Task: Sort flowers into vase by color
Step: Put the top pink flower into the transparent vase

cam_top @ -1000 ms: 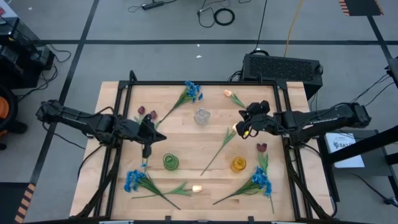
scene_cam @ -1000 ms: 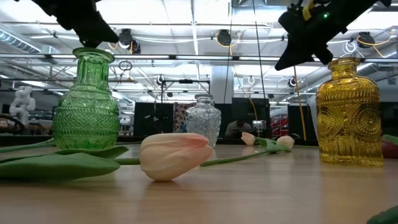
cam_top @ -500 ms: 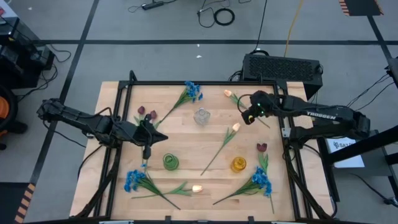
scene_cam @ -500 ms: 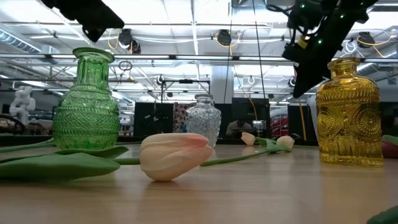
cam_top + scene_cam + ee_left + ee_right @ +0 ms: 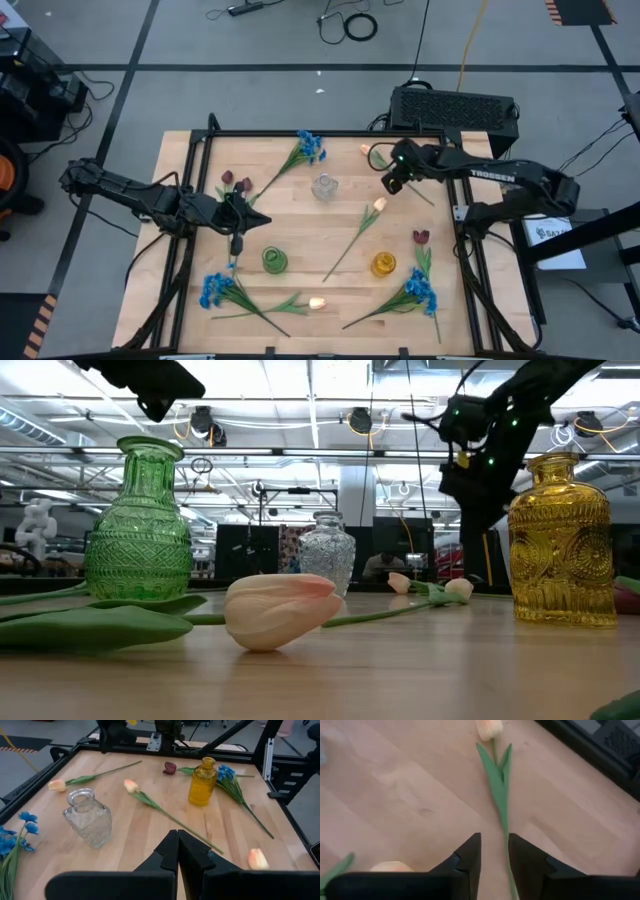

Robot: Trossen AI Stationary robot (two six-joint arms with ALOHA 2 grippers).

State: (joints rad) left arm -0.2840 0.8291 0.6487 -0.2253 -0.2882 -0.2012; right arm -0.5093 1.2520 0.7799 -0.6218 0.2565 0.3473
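The right hand hangs above the desk beyond and to the right of the clear glass vase, as the high view has it. Its fingers stand slightly parted and grip nothing. Under them lies the green stem of a cream-peach tulip, whose bloom points toward the far desk edge. A second cream-peach tulip lies just nearer than the clear glass vase, on its right, with its stem running nearer and to the left, between the green and amber vases. The left hand hangs left of the clear glass vase and just beyond the green vase. Its fingers are pressed together and empty. Two dark red tulips lie left of the clear glass vase, and a third lies near the amber vase. One blue cluster lies beyond the clear glass vase. Two more lie along the near desk edge, with a cream-peach tulip between them.
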